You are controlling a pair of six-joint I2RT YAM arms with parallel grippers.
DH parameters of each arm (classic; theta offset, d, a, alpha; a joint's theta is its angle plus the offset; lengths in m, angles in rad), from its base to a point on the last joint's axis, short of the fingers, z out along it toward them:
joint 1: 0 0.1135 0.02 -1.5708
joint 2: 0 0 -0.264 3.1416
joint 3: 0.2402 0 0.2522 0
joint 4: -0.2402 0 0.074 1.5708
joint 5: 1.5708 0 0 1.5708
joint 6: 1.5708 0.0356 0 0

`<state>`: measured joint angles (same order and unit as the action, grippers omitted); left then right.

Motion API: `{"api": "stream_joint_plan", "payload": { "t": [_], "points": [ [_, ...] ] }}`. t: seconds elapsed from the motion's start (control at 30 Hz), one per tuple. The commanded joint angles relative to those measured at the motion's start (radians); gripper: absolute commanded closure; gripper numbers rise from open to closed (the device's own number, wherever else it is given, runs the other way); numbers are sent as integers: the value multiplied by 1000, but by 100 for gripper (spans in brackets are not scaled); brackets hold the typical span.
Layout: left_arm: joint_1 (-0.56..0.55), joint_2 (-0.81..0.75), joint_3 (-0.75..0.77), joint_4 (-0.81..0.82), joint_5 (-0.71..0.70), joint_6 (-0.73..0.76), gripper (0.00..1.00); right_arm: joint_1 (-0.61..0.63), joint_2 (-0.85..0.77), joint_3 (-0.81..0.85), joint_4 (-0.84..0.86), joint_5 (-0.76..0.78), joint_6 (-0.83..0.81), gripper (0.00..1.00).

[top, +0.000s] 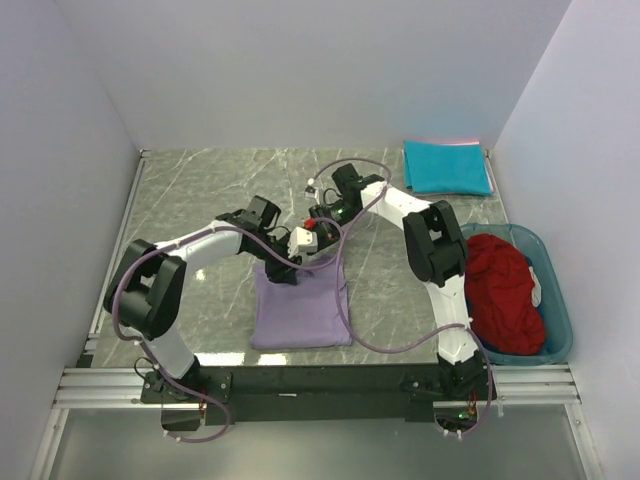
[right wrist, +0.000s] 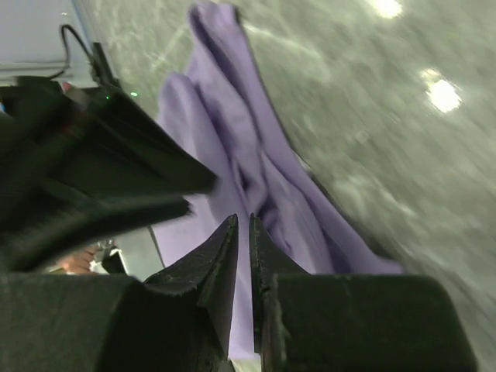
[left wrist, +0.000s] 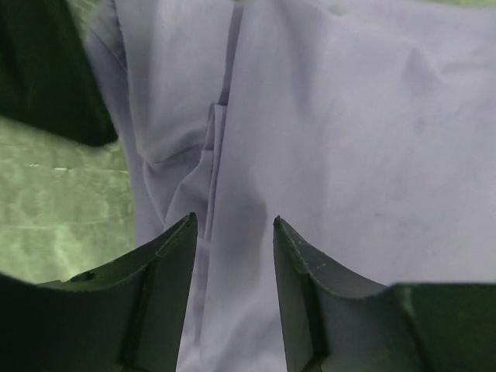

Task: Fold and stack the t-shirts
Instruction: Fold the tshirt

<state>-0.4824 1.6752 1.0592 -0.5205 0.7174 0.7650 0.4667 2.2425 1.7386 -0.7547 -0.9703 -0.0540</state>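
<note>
Three shirts are seen from above: the lavender shirt [top: 300,305] folded at the worktop's [top: 200,190] near middle, the teal shirt [top: 447,167] at the far right corner, the red shirt [top: 503,290] in the bin [top: 558,310]; open room is left on the far left. At the left wrist, the left gripper's [left wrist: 232,225] jaws stand apart over a crease, which should be smoothed before stacking. At the right wrist, the right gripper's [right wrist: 242,221] jaws are almost together, nothing clamped, above the lavender shirt's rumpled edge.

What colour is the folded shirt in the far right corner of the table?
The folded shirt is teal, best seen in the top external view.
</note>
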Motion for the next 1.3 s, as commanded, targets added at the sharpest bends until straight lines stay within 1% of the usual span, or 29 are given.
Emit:
{"api": "stream_joint_plan", "payload": {
  "t": [0.0, 0.2, 0.3, 0.33, 0.43, 0.47, 0.53, 0.57, 0.7, 0.87, 1.0, 1.27],
  "points": [
    [-30, 11, 25, 37, -27, 10, 50, 41, 8, -1, 118, -61, 108, 82],
    [-50, 54, 2, 27, -59, 28, 53, 64, 86, -5, 152, -73, 137, 83],
    [-51, 57, 1, 19, -59, 36, 64, 66, 120, -13, 161, -68, 146, 83],
    [-51, 57, 4, 8, -58, 39, 69, 66, 127, -13, 155, -68, 148, 83],
    [-51, 46, 8, -4, -56, 39, 77, 66, 146, -22, 160, -62, 151, 84],
    [-51, 41, 10, -12, -53, 40, 84, 66, 147, -30, 163, -59, 152, 84],
    [-51, 18, 8, -12, -52, 34, 91, 66, 152, -33, 155, -54, 151, 84],
    [-51, 9, 4, -9, -50, 34, 99, 66, 155, -33, 153, -51, 148, 85],
    [-51, -46, -4, 8, -70, 28, 99, 66, 169, -36, 138, -42, 129, 86],
    [-27, -75, 13, 37, -96, 10, 99, 66, 180, -43, 120, -41, 111, 87],
    [4, -45, 53, 28, -99, 17, 99, 66, 184, -48, 109, -45, 95, 87],
    [54, 26, 110, 73, -118, 40, 99, 64, 190, -45, 97, -54, 83, 88]
  ]
}}
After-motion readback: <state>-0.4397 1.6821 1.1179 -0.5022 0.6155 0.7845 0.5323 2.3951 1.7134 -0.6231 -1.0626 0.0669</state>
